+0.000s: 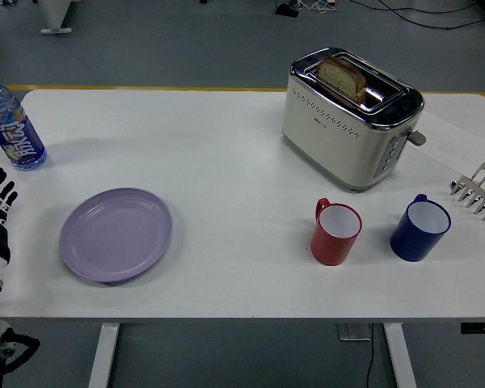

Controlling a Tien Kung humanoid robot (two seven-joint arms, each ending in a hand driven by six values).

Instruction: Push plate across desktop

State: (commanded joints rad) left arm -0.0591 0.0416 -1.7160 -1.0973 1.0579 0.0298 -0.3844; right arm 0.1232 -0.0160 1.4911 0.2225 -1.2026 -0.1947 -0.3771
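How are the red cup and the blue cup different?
The red cup is red and stands nearer the purple plate; the blue cup is dark blue and stands farther right. The red cup's handle is at its upper left; the blue cup's is at its top. Both stand upright, white inside and look empty.

The water bottle point(12, 123) carried a blue label with white characters, too blurred to read. The toaster point(349, 117) bore a small dark brand mark on its side, illegible too.
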